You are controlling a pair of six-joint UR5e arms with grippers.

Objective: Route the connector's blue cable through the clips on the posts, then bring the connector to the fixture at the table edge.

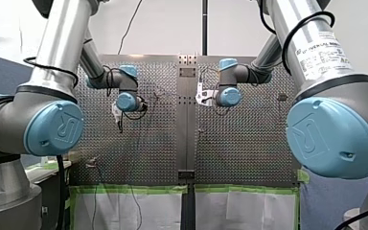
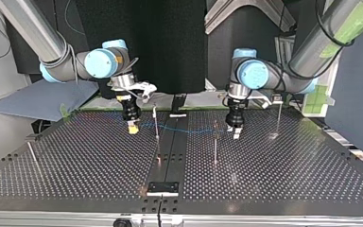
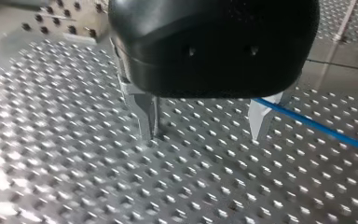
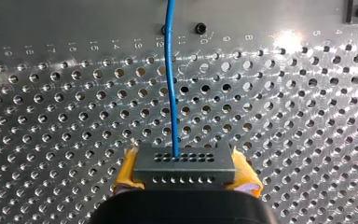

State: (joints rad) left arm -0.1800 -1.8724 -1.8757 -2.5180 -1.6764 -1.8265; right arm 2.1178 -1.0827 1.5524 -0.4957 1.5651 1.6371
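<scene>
Between the yellow pads (image 4: 127, 175) of our right gripper (image 4: 186, 179) we hold the grey connector (image 4: 184, 163), and its blue cable (image 4: 170, 84) runs ahead over the perforated table (image 4: 284, 116). Our left gripper (image 3: 204, 136) stands with fingers (image 3: 147, 116) spread apart close above the table, the cable passing beside one finger.

Surface (image 2: 75, 161): my right tool (image 2: 133, 127) at the top view's left, connector (image 4: 184, 169) between its fingers; my left tool (image 2: 237, 134) at the right. Cable (image 2: 194, 131) runs from the connector to beside my left tool, past one post (image 2: 156, 123) and a second post (image 2: 215, 146) between them. Fixture (image 2: 163, 188) at that view's near edge, middle.
</scene>
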